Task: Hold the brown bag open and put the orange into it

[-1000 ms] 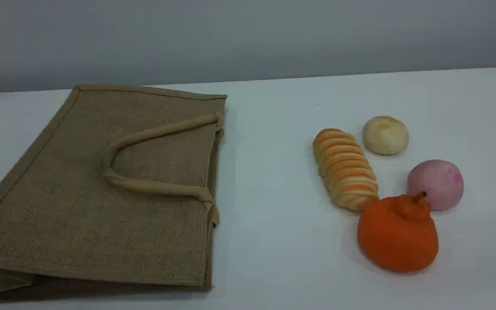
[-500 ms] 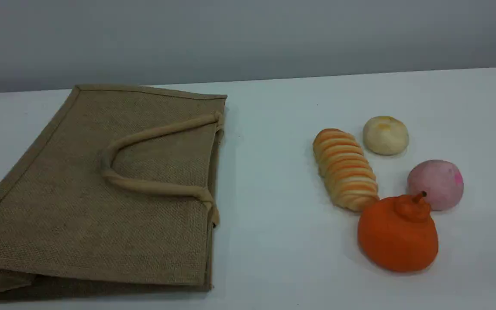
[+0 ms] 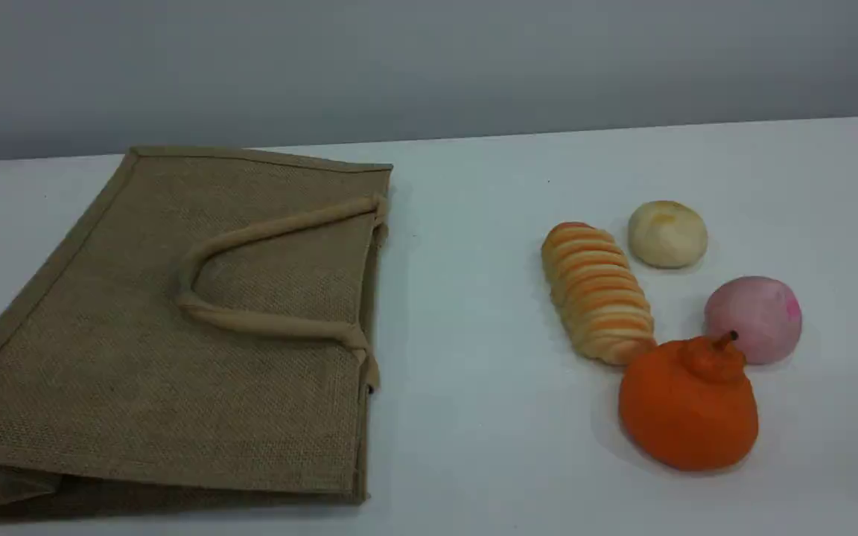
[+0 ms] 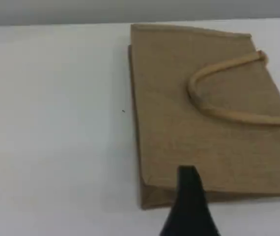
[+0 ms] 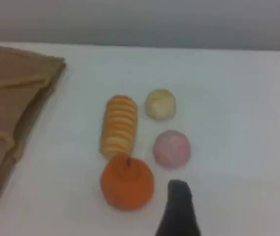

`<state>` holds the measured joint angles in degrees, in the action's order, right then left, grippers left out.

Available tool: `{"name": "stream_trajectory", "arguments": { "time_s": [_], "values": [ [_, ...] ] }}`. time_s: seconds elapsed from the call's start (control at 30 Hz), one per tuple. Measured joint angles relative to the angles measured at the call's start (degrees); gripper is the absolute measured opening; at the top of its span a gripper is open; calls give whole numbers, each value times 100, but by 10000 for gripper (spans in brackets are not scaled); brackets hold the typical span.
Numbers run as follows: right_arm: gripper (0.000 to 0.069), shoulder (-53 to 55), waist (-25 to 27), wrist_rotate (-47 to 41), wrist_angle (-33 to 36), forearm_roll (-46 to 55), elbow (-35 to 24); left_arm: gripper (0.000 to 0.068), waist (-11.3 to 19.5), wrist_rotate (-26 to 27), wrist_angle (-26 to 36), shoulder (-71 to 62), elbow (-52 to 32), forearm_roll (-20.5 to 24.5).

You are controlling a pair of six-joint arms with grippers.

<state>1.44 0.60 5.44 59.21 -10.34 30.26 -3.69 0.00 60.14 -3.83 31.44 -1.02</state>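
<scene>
The brown bag (image 3: 176,320) lies flat on its side at the table's left, mouth toward the middle, one beige handle (image 3: 265,324) folded across its top face. The orange (image 3: 686,413) sits at the front right, stem up. Neither arm shows in the scene view. In the left wrist view one dark fingertip (image 4: 191,201) hovers over the near corner of the bag (image 4: 204,118), holding nothing. Seen from the right wrist, a single fingertip (image 5: 179,206) hangs just right of the orange (image 5: 126,183), apart from it, with the bag (image 5: 12,108) at the left edge.
A striped orange-and-cream loaf (image 3: 596,294) touches the orange's far left side. A pink ball (image 3: 753,318) lies right behind the orange, and a cream bun (image 3: 667,234) farther back. White table (image 3: 474,417) separates bag and foods.
</scene>
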Motion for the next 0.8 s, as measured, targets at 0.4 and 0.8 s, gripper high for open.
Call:
{"name": "stream_trajectory", "arguments": {
  "time_s": [0.4,0.8],
  "values": [
    [475,2445,0,540,-1441,-912,392,463,0,-353,-1083,-2916,779,-62],
    [475,5179,0,2173,-3140,-3084,387,463,0,-668,-2757,-5714,779,-62]
  ]
}}
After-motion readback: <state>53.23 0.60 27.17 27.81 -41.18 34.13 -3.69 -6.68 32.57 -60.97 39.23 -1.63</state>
